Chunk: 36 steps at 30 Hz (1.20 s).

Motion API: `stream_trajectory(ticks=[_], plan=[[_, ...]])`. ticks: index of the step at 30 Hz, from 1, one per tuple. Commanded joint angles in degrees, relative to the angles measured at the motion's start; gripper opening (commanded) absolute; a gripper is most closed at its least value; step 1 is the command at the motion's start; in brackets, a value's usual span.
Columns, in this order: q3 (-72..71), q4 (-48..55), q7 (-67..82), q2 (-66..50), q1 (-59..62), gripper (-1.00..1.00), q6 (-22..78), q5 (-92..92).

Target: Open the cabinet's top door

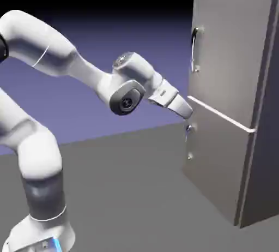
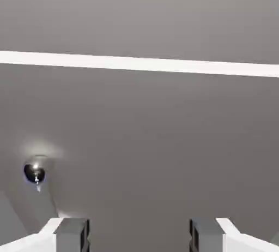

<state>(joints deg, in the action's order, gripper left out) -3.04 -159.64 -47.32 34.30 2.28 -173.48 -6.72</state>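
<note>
hovering with its fingers spread and nothing between them, the tool [image 1: 187, 112] sits just left of the cabinet [image 1: 231, 109], level with the pale seam [image 2: 139, 64]. the top door [image 1: 229, 54] lies higher; its upright bar handle [image 1: 194, 49] stands well above the tool, so the reach must climb.

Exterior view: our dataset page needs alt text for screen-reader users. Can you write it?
A white robot arm's two-finger gripper points at the pale seam of a tall grey metallic cabinet, below the closed top door and its curved silver bar handle.
</note>
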Motion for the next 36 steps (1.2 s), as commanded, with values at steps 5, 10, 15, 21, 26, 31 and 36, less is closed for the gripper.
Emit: stream_trajectory(ticks=[5, 10, 15, 21, 26, 31, 36], plan=[[-5.6, 2.5, -9.0, 3.0, 5.5, 0.00, 1.0, -12.5], [-11.3, 5.0, -18.0, 6.1, 11.0, 0.00, 1.9, -24.9], [-16.9, 7.6, -27.1, 9.1, 16.5, 0.00, 2.9, -37.4], [-23.7, 10.6, -37.9, 12.8, 23.1, 0.00, 4.1, -52.3], [-29.3, 13.1, -46.9, 15.8, 28.6, 0.00, 5.0, -64.8], [-35.0, 15.6, -55.9, 18.8, 34.1, 0.00, 6.0, -77.3], [-40.6, 18.2, -64.9, 21.9, 39.6, 0.00, 7.0, -89.7]])
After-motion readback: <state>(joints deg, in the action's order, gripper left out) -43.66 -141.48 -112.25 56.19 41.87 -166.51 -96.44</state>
